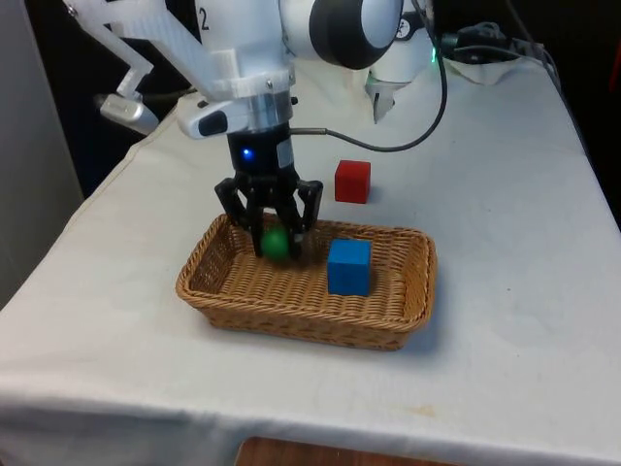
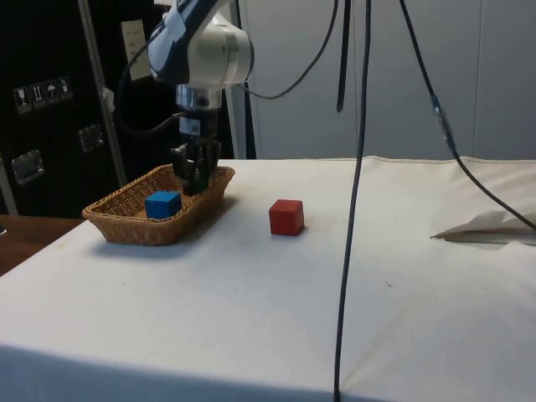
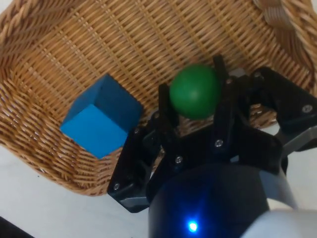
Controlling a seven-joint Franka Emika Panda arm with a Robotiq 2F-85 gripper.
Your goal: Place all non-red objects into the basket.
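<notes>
One basket (image 1: pixel 223 291), wicker, on white surface (image 1: pixel 524 291). One blue cube (image 1: pixel 348 266) inside basket, toward front view's right. One green ball (image 1: pixel 277 243) clamped between pincer (image 1: pixel 275 245) fingers, held inside basket over its floor; contact with floor unclear. One red cube (image 1: pixel 352 182) on surface outside basket, beyond its far rim, apart from it. Side view: ball mostly hidden behind pincer fingers. Wrist view: basket rim cut off at edges.
</notes>
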